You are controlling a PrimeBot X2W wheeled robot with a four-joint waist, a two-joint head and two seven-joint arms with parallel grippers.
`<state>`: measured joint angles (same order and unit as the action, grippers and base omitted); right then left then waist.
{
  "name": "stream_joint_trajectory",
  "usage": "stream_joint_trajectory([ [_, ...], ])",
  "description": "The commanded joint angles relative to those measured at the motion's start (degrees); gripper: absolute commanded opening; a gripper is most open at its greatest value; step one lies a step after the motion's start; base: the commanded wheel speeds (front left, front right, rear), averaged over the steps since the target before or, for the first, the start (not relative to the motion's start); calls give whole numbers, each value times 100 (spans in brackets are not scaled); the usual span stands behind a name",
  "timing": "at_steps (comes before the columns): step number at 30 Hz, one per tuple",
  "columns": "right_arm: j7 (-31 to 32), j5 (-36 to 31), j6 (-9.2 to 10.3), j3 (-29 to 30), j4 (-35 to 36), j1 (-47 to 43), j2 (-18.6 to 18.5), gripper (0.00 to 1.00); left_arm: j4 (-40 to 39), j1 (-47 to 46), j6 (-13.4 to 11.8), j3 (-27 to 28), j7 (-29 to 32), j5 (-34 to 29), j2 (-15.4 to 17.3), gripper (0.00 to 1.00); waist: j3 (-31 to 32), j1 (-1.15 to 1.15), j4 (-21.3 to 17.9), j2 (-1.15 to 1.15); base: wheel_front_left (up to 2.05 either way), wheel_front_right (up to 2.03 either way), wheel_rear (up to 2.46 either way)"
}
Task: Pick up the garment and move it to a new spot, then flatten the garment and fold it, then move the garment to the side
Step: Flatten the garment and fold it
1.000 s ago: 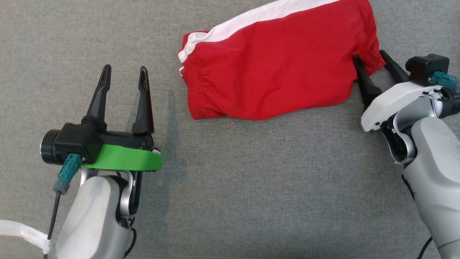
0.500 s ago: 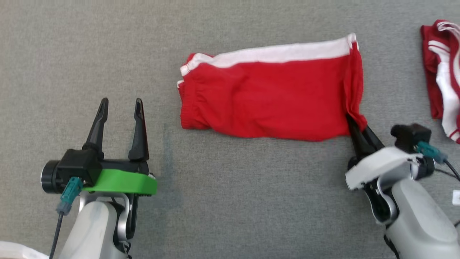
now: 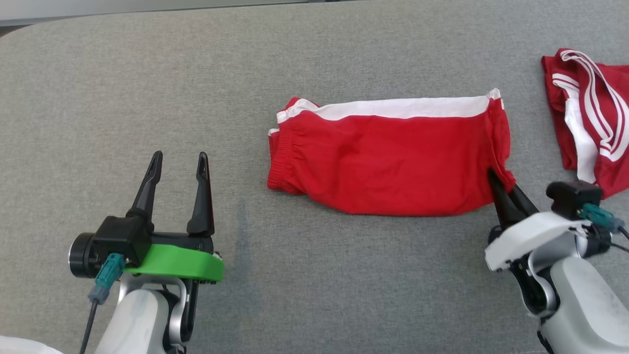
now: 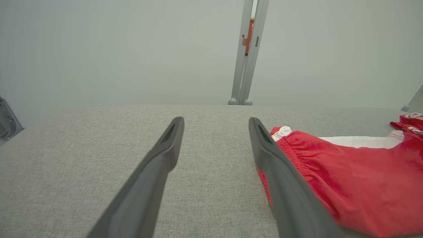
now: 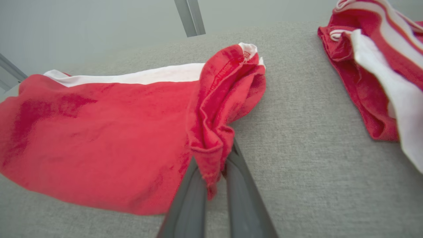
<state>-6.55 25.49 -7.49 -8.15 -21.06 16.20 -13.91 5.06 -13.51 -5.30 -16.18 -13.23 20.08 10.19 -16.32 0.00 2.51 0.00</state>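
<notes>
Two grippers in head view. Right gripper, lower right of frame, is clamped on the lower-right corner of the red garment. Right wrist view shows the cloth bunched btwn the two dark fingers (a bit of hem pokes out below the pinch).

Garment lies mostly flat on the grey fabric surface, centre to centre-right of frame, long side running left-right. White stripe runs along its top edge, elastic waistband at the left end. Right end is rumpled and folded over where it's gripped.

Left gripper, lower left of frame, has its jaws spread wide w/ nothing btwn them. It's apart from the garment, to the left of and below the waistband end.

2nd red-and-white garment lies crumpled at the upper right edge of frame, apart from the first one.
</notes>
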Motion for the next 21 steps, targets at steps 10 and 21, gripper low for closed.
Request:
stream_joint_trajectory([
  [10, 683, -210, 0, -1676, 680, 1259, 618, 0, 70, -98, -8, -48, -57, 35, -50, 100, 49, 0, 378, 0, 0, 0, 0],
  [21, 243, -64, 0, -2801, -100, 1504, 923, 100, 238, -59, 12, -68, -137, 100, -157, 100, 45, 0, 581, 0, 0, 0, 0],
])
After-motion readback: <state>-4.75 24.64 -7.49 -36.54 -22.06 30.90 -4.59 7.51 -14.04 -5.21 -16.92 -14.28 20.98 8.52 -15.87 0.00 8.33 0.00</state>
